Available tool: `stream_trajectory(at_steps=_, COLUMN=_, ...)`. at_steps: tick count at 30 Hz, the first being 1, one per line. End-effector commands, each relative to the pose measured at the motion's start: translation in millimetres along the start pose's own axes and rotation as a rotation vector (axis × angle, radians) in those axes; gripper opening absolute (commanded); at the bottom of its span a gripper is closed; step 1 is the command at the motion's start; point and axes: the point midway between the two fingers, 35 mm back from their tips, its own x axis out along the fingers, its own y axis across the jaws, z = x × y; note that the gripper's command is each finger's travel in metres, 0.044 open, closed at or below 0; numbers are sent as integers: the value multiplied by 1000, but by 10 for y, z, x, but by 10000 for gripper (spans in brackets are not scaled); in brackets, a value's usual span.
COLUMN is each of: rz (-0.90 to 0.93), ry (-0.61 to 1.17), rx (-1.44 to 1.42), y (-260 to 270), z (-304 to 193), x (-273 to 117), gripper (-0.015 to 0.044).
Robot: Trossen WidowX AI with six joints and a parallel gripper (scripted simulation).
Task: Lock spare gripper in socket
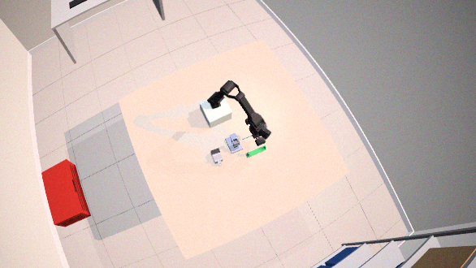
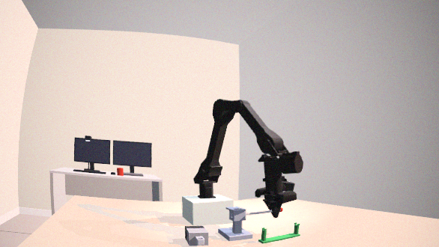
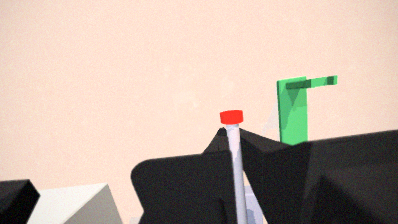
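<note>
The lock pin (image 1: 247,138) (image 2: 258,212) (image 3: 237,160) is a thin grey rod with a red head (image 2: 281,209) (image 3: 231,117). My gripper (image 2: 276,214) (image 3: 227,131) is shut on the pin just below its head and holds it roughly level above the table. The shaft points at the blue-grey mount (image 1: 230,144) (image 2: 237,234) (image 3: 255,206), whose upright socket stands on a square base. The pin's far end is at the socket's near side; I cannot tell whether its tip is still inside. The grey spare gripper (image 1: 217,157) (image 2: 195,235) lies on the table beside the mount, apart from it.
A green rack (image 1: 257,152) (image 2: 280,238) (image 3: 292,117) with two end posts stands close to my fingers, beside the mount. The arm stands on a pale block (image 1: 219,118) (image 2: 205,211) behind the mount. A red cabinet (image 1: 62,192) is far off to the left.
</note>
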Motion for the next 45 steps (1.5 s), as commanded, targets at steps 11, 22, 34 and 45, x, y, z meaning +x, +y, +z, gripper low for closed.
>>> stream_trajectory(at_steps=11, rz=4, ry=-1, rx=3, y=-20, z=114, x=-20, gripper=0)
stream_trajectory(at_steps=22, rz=11, ry=1, rx=4, y=-20, z=184, x=-29, gripper=0)
stream_trajectory(at_steps=34, rz=18, ry=2, rx=5, y=-20, z=264, x=-39, gripper=0)
stream_trajectory(at_steps=45, rz=23, ry=4, rx=6, y=-20, z=325, x=-52, gripper=0)
